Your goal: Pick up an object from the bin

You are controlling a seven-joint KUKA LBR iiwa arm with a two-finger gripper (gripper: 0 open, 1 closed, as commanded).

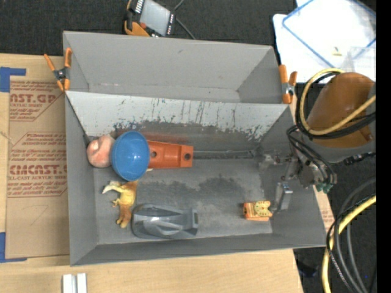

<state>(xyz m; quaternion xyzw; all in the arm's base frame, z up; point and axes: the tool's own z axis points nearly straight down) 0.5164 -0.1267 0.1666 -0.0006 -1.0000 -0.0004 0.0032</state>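
The small orange toy (258,210) at four o'clock in the bin (183,72), likely light and stiff, suits a pinch across its narrow sides; the gripper (283,195) (spread or clenched, I cannot tell) hovers at its two o'clock.

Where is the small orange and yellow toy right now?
The small orange and yellow toy lies on the bin floor at the camera view's lower right, just left of the claw.

- One pink ball (98,152), far left.
- One blue round piece (129,155).
- One orange piece (170,155) touching it.
- One yellow toy animal (124,201).
- One dark grey thing (164,221), near side.
- One small orange toy (257,210), right.
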